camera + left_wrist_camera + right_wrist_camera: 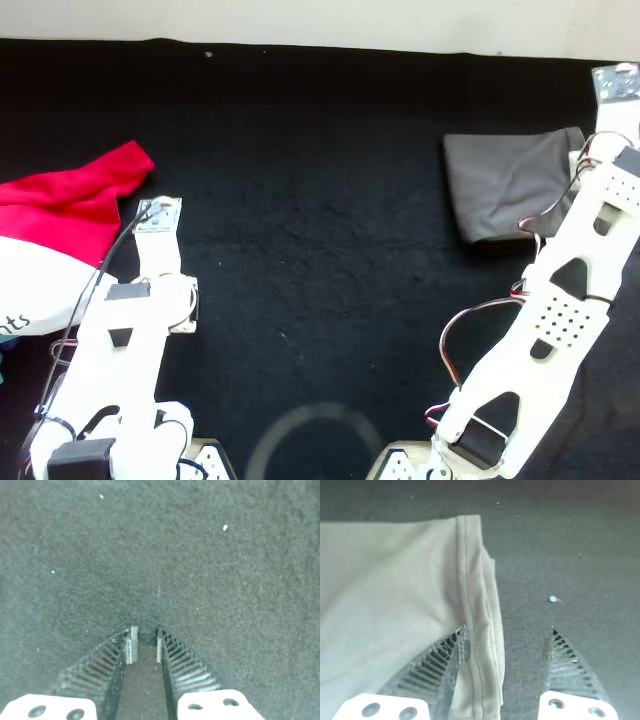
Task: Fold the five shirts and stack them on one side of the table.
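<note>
A folded grey shirt (505, 183) lies at the table's back right. My right arm (600, 210) stretches along its right side. In the right wrist view, my right gripper (506, 647) stands open low over the grey shirt's (395, 595) stitched edge. One finger (456, 652) is over the cloth and the other over the bare black table. A crumpled red shirt (78, 200) and a white shirt (35, 280) lie at the left edge. My left gripper (145, 644) rests on bare table beside them, its fingers nearly together and holding nothing.
The black table cover (320, 250) spreads wide between the two arms. A pale wall strip (320, 20) marks the far edge. Both arm bases stand at the near edge.
</note>
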Motion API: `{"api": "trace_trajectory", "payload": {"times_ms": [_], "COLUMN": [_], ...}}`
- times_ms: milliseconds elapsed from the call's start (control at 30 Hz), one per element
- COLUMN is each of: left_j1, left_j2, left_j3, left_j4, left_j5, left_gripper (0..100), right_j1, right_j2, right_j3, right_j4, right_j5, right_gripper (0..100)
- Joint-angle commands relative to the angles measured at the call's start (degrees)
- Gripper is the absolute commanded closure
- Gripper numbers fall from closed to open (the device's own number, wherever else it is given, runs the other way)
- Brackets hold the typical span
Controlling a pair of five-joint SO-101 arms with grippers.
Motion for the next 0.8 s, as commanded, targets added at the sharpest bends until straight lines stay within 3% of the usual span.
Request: {"api": "trace_trajectory", "payload": {"times_ms": [0, 167, 367, 567, 767], "left_j1": [-0.13, -0.75, -7.96, -18.51, -26.07], "left_j2": [-0.13, -0.75, -0.75, -0.13, -0.04], "left_j3": [0.13, -1.98, -18.33, -38.99, -40.22], "left_j4": [-1.14, -0.09, 19.87, 39.47, 35.96], "left_j5": [-0.26, -0.26, -0.26, -0.53, -6.68], "left_gripper": [91, 91, 88, 76, 76], "right_j1": [1.01, -0.31, -2.07, -2.15, -4.18], "right_j2": [-0.92, -0.92, -1.01, -3.74, -18.51], "right_j3": [-8.4, -19.38, -30.29, -31.96, -18.68], "right_j4": [4.97, 21.05, 33.45, 33.89, 33.98], "right_j5": [-7.03, -9.76, -10.02, -10.02, -9.85], "right_gripper": [71.6, 64.6, 64.6, 64.6, 64.6]}}
